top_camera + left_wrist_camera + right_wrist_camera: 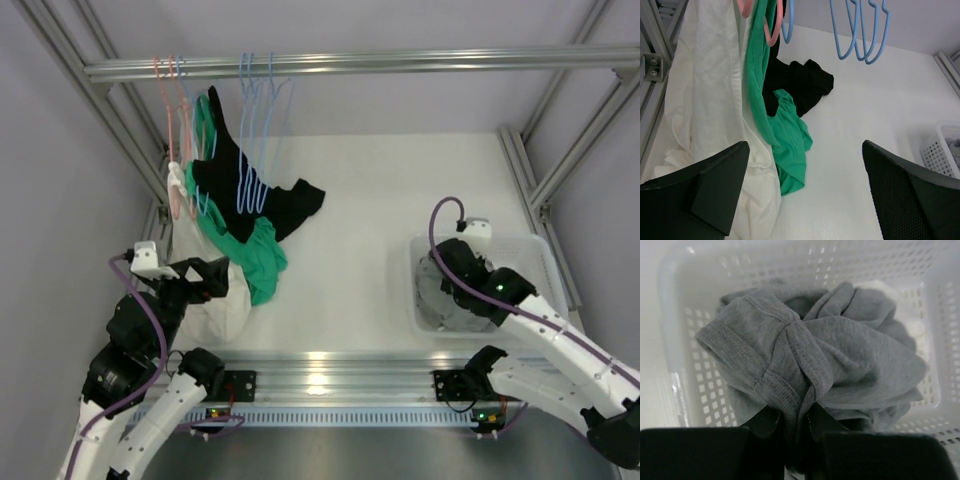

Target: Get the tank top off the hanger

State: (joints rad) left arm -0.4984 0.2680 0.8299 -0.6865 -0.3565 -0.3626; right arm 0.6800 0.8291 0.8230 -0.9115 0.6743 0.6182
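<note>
White tabletop (400,180) inside a silver metal frame, with pale grey walls behind. A metal rail (400,64) runs across the far side. Pink hangers (178,110) and blue hangers (262,110) hang from its left part.

Three garments hang among the hangers at the far left and spill down onto the table. A white garment (215,300) is farthest left. A green tank top (262,262) is beside it, and a black tank top (285,205) is to the right of that, its lower end spread flat on the table. Which hanger carries which garment cannot be told. The rightmost blue hangers look bare.

The left gripper (803,165) is at the near left, just beside the heap of white cloth. Its jaws are spread wide and hold nothing. Between its fingers (715,185) the wrist view shows the white and green fabric.

At the near right sits a white perforated plastic basket (540,250). The right gripper (795,425) reaches down into it. Its jaws are pinched together on a fold of a crumpled grey garment (830,355) that fills the basket.

A small green light (497,291) glows on the right arm.
</note>
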